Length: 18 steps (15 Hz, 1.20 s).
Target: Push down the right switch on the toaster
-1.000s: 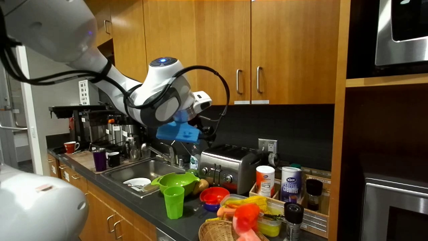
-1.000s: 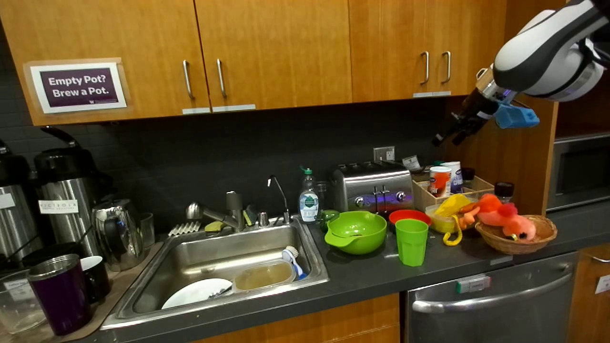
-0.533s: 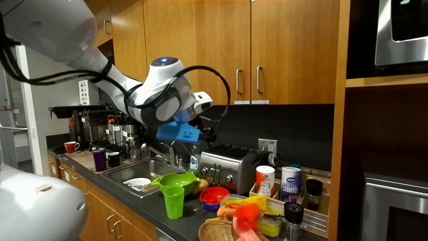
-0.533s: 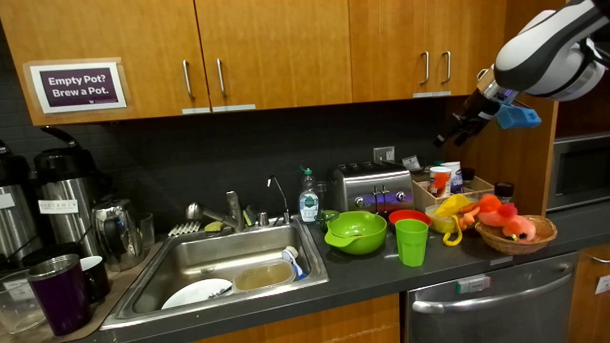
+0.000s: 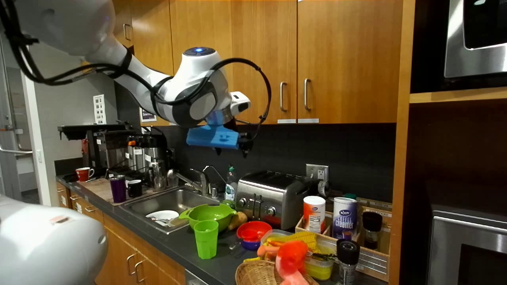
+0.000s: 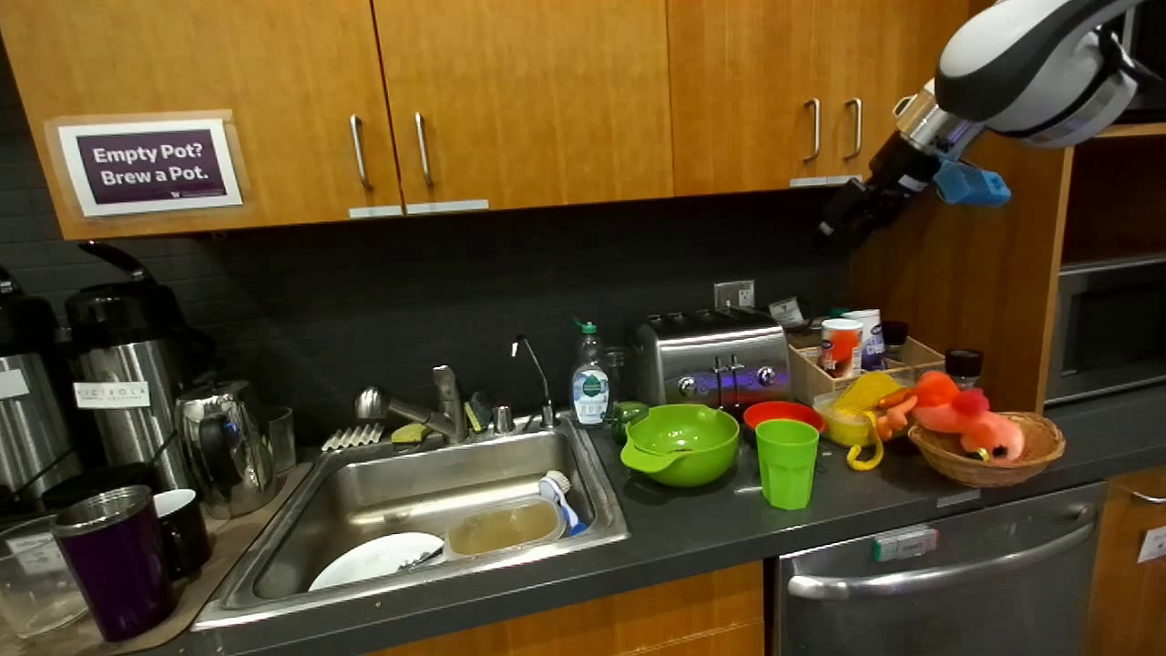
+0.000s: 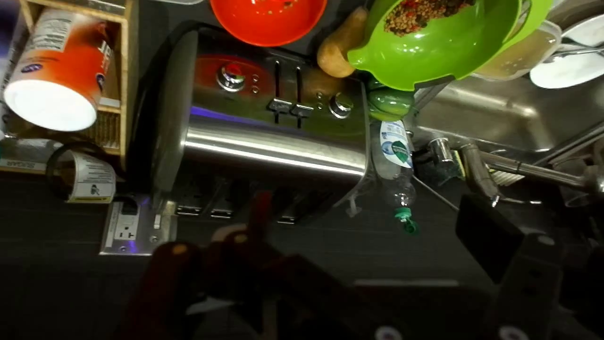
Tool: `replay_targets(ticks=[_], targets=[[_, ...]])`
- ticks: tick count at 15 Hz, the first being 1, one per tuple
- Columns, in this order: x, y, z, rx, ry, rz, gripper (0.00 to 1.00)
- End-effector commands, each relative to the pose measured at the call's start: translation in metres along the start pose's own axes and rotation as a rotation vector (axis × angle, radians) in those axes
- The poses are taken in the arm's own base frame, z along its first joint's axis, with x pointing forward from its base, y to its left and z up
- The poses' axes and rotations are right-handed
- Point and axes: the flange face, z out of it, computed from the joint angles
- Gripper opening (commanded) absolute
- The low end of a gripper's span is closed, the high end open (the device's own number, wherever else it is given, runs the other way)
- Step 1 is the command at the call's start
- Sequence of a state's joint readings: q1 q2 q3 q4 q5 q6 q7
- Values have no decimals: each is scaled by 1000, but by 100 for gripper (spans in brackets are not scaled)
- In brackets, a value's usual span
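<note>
The stainless-steel toaster (image 5: 263, 196) stands on the counter against the dark wall; it also shows in an exterior view (image 6: 715, 360) and in the wrist view (image 7: 273, 137). Two levers sit side by side on its front. The right lever (image 6: 734, 366) appears on the left of the pair, as lever (image 7: 281, 105), in the upside-down wrist view. Both levers look level, in the upper part of their slots. My gripper (image 5: 231, 151) is above the toaster and apart from it, also seen in an exterior view (image 6: 843, 233). Its fingers (image 7: 486, 236) stand wide apart with nothing between them.
A soap bottle (image 6: 590, 387) stands beside the toaster. A green bowl (image 6: 683, 446), a red bowl (image 6: 783, 415) and a green cup (image 6: 787, 465) stand in front. A wooden box (image 6: 897, 364) with canisters is on the other side. Upper cabinets (image 5: 348, 59) hang above.
My gripper and arm have risen, farther above the toaster, mostly in the last half second. The soap bottle's cap now shows in an exterior view. The toaster and levers look the same.
</note>
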<state>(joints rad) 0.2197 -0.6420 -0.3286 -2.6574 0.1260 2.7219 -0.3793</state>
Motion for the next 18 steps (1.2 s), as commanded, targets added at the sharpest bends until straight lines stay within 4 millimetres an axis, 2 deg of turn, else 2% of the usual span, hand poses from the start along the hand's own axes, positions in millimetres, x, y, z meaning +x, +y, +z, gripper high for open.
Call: replay_targets(ticks=[1,5,12,15,18], targets=[[24,-2,7,94,-15,-33,100],[34,9,34,200,-57,-9,100],[48,56,84,216,-35,68,100],[53,59,104,226,21,80,100],[50,52,127,253,49,90,100]])
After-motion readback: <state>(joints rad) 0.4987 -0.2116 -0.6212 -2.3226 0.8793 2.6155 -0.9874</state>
